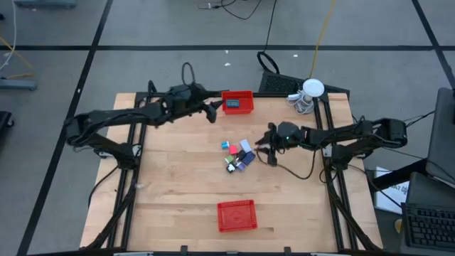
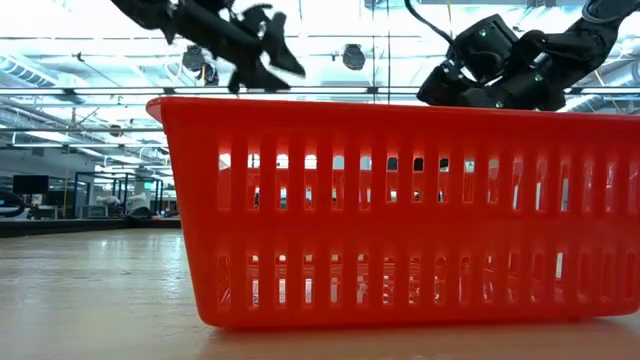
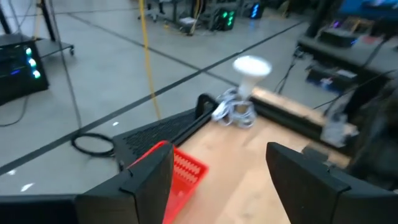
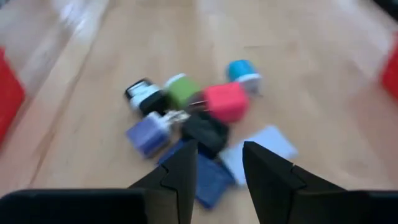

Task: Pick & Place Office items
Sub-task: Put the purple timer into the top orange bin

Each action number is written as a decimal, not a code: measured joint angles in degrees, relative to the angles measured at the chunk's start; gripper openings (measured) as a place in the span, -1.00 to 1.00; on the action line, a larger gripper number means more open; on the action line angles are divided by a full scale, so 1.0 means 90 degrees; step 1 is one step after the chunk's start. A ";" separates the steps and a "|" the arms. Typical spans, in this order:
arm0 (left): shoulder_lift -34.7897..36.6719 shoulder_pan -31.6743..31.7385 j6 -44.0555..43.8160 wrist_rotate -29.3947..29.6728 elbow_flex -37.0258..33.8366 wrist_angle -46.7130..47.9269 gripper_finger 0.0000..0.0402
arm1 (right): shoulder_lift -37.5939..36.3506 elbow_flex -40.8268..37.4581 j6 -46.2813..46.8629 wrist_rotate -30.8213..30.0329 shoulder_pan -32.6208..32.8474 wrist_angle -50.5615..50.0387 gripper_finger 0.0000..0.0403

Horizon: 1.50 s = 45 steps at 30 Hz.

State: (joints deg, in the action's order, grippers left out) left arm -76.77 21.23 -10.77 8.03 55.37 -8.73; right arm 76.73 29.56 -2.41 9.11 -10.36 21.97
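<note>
While most items sit unsorted, hovering open over them with right gripper; left gripper open near far basket.

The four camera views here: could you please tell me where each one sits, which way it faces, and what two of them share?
High view: overhead, slanting down on the table, both arms, two red baskets.
Low view: tabletop height, facing the near red basket, both grippers above it.
Left wrist view: on the left arm, past its open fingers toward the far red basket and white round object.
Right wrist view: on the right arm, past its fingers at the office items.
Shared: high and right wrist views both show the item cluster.
</note>
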 joint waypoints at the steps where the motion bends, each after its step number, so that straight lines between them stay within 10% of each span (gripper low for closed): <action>1: 0.0125 -0.0079 -0.0008 -0.0002 0.0000 0.0024 0.30 | 0.0174 -0.0028 -0.0100 -0.0006 0.0110 0.0200 -0.37; 16: 0.0324 -0.0762 0.0178 0.0000 -0.0007 0.0092 0.21 | 0.1926 -0.0092 -0.0680 -0.0659 0.0707 0.1254 0.38; 26: 0.0305 -0.0796 0.0180 0.0005 -0.0005 0.0120 0.31 | 0.0693 -0.0121 0.0374 0.0882 0.0708 -0.0256 0.32; 34: 0.0305 -0.0796 0.0180 0.0005 -0.0005 0.0138 0.34 | 0.0138 -0.0108 -0.0670 -0.0153 0.1137 -0.0347 0.29; 45: 0.0305 -0.0796 0.0076 0.0000 -0.0005 0.0138 0.34 | 0.1525 -0.0106 -0.1144 -0.0507 0.1039 0.0370 0.28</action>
State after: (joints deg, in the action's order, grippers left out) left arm -74.02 14.06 -10.09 8.03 55.33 -7.49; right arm 90.46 28.60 -12.71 4.55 -1.01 25.30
